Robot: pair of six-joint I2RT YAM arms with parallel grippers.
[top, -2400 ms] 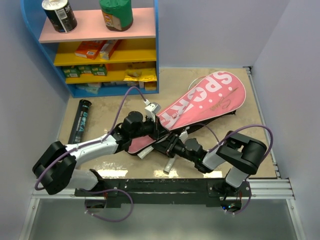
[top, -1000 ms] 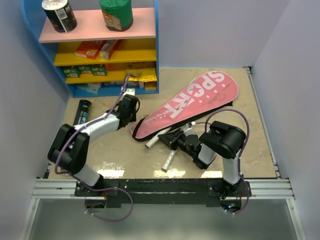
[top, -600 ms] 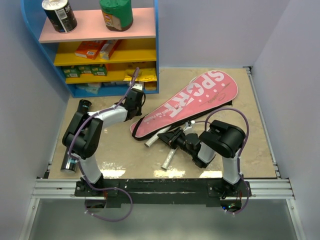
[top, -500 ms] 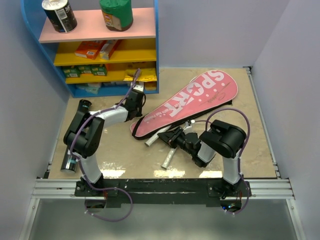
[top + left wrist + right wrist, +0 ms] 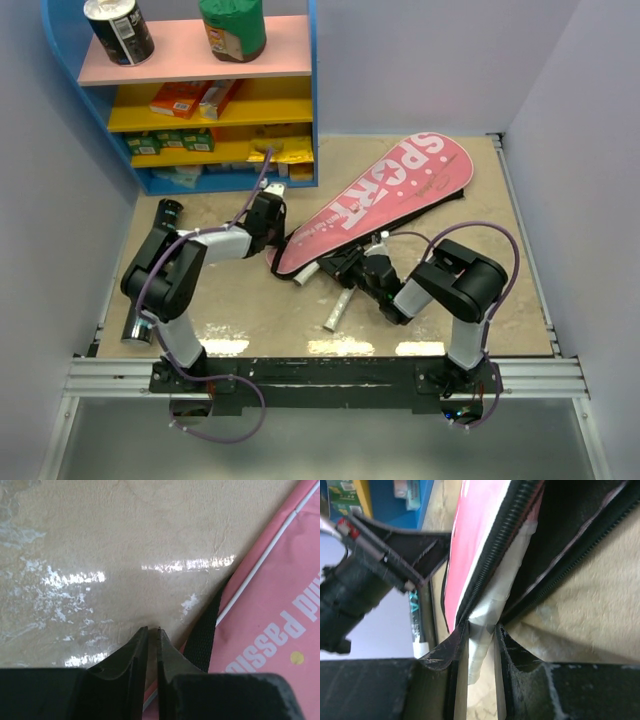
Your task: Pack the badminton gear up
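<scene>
The pink cover (image 5: 400, 192) with white "SPORT" lies slanted at mid-table, its zip open at the narrow near end (image 5: 520, 555). My right gripper (image 5: 347, 268) is shut on a white-wrapped racket handle (image 5: 482, 630) that runs into the open cover. A second racket handle (image 5: 335, 312) lies loose on the table. My left gripper (image 5: 278, 243) is at the cover's narrow end, its jaws nearly touching (image 5: 150, 628), beside the cover's black edge (image 5: 205, 635). The black tube (image 5: 165, 212) lies at the left, partly behind my left arm. No shuttlecock shows.
A blue shelf unit (image 5: 312, 100) with snack cans and boxes stands at the back left. Walls close in the table on the left, far and right sides. A metal rail (image 5: 520, 210) runs along the right edge.
The cover still slants toward the far right. My right gripper pushed forward with the handle. My left gripper came down to the cover's narrow end.
</scene>
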